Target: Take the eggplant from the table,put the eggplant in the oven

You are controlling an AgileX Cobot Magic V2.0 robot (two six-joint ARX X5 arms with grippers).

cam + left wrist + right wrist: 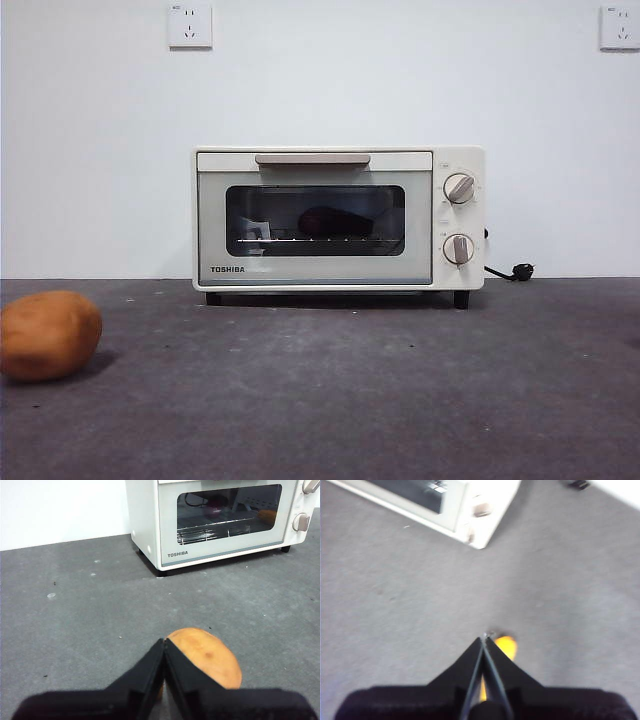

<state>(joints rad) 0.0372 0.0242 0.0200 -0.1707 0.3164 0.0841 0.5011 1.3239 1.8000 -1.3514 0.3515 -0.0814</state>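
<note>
The cream-white oven [315, 270] stands at the back of the dark grey table [350, 390] with its glass door closed. Through the window a dark purple eggplant [322, 221] lies on the wire rack; the left wrist view also shows the eggplant [216, 511] inside the oven [145, 520]. My left gripper [164, 642] is shut and empty, hovering just above the orange-brown lump [210, 655]. Well away from the oven [485, 527], my right gripper [484, 640] is shut and empty over the table. Neither arm shows in the front view.
The orange-brown potato-like lump [48, 335] lies at the table's front left. A small yellow-orange object [506, 646] lies under the right gripper. The oven's black plug [522, 270] rests behind it on the right. Two sockets hang on the white wall.
</note>
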